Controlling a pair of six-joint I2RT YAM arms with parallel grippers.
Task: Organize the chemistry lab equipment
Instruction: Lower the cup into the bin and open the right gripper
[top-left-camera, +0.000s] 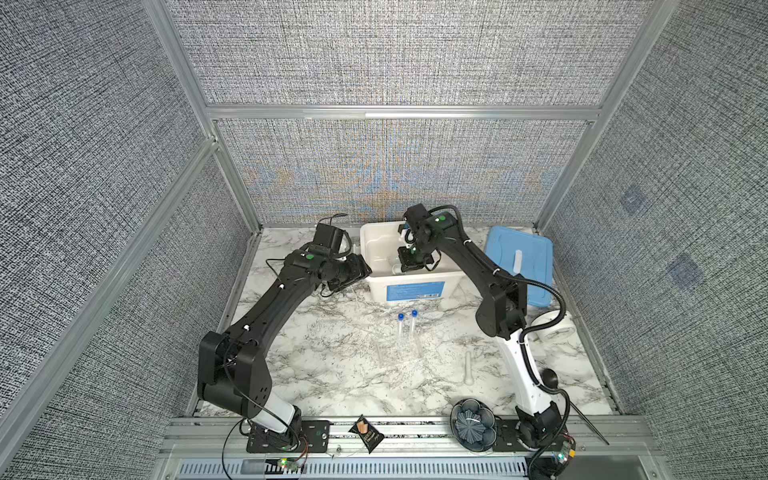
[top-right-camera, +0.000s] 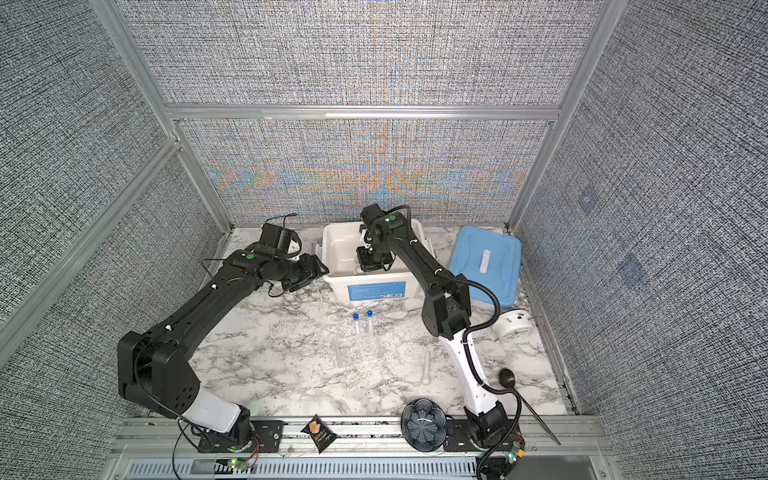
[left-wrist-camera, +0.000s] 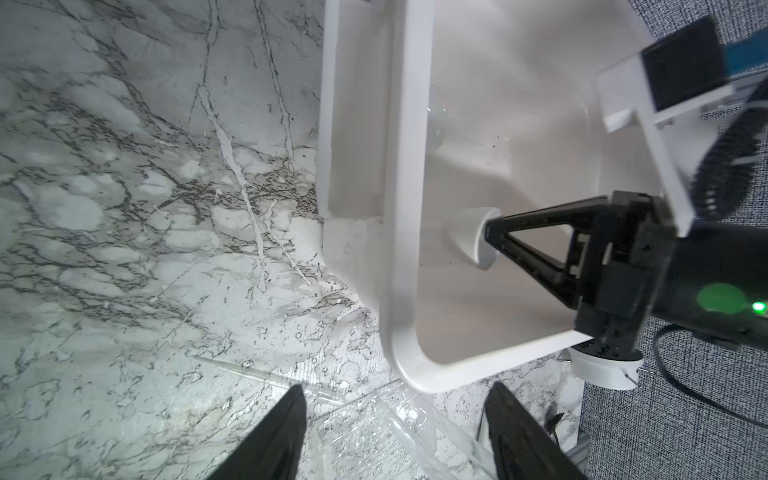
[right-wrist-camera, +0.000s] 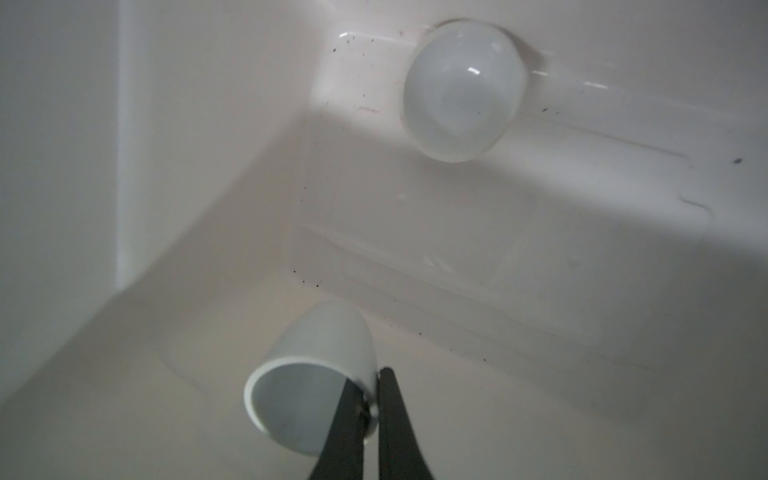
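white dish (right-wrist-camera: 309, 376) partly hidden behind right jaws; clear rack (top-right-camera: 359, 351) barely discernible.

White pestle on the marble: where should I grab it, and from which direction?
Grip the white pestle on its slim shaft near the middle, coming straight down from above. It lies flat on the table with bare marble on either side, so the jaws should be able to close across its narrow width.

Right pincer (left-wrist-camera: 490, 232) pinching white dish (left-wrist-camera: 467, 239) inside bin (left-wrist-camera: 409, 166); left pincer (left-wrist-camera: 397, 388) spread.
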